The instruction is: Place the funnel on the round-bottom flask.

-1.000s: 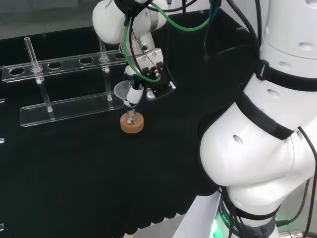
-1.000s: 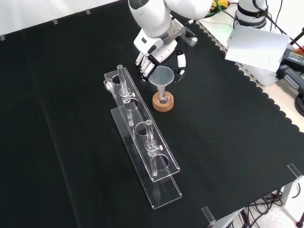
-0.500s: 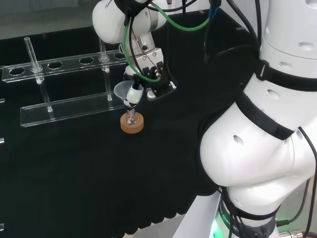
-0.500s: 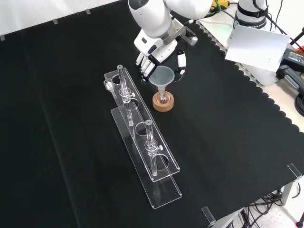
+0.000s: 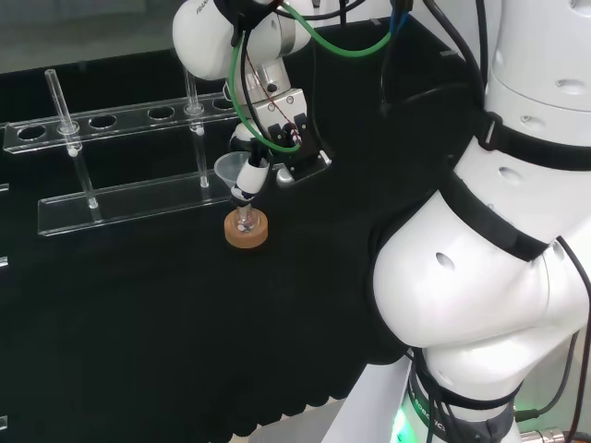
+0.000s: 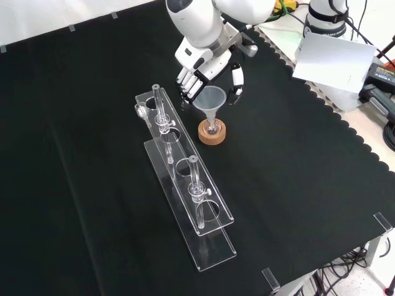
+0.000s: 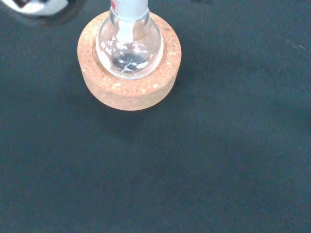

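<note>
- The clear, cone-shaped funnel [image 6: 210, 100] stands stem-down in the round-bottom flask [image 7: 129, 48].
- The flask sits in a cork ring [image 6: 212, 133] on the tabletop [image 6: 296, 185].
- The hand [image 6: 207, 74] has its fingers curled round the funnel's rim.

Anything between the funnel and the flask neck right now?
Nothing visible. In the front view the funnel has its stem down in the neck of the round-bottom flask on the cork ring. The robot hand is just behind the funnel's rim; the test tube rack stands clear to the left.
</note>
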You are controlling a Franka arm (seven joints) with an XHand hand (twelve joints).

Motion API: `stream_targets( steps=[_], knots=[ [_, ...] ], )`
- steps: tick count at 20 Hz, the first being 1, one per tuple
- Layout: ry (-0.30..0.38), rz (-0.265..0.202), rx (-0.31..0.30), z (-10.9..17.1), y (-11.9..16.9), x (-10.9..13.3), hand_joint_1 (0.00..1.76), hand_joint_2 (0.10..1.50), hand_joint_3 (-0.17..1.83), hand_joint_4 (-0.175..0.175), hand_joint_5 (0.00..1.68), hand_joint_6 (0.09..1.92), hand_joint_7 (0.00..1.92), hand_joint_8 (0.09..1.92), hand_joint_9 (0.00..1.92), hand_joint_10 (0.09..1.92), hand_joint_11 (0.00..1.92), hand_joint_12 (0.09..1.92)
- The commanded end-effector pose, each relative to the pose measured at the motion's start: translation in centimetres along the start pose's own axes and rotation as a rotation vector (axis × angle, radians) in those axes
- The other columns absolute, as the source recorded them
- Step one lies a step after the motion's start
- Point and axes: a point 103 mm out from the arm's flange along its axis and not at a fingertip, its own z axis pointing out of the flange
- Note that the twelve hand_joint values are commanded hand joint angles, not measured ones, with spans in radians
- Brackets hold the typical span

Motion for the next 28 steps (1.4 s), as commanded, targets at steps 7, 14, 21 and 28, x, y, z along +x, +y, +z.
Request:
stream_targets(
  steps=[7, 14, 21, 28],
  knots=[
    [0.0, -0.03, -0.085, -0.5, -1.1, 0.1, 0.58, 0.58, 0.45, -0.045, 0.21, 0.09, 0.0, 0.53, 0.24, 0.77, 0.2, 1.48],
    [0.038, -0.044, -0.166, -2.2, -2.6, -1.0, 0.52, 0.61, 0.34, -0.045, 0.21, 0.09, 0.0, 0.53, 0.19, 0.8, 0.17, 1.5],
    [0.052, -0.014, -0.23, -4.4, -4.1, -3.9, 0.51, 0.63, 0.3, -0.048, 0.26, 0.09, 0.03, 0.66, 0.26, 0.77, 0.17, 1.5],
    [0.076, 0.02, -0.251, -5.5, -4.6, -7.6, 0.53, 0.66, 0.29, -0.053, 0.31, 0.09, 0.12, 0.71, 0.39, 0.73, 0.22, 1.47]
  ],
)
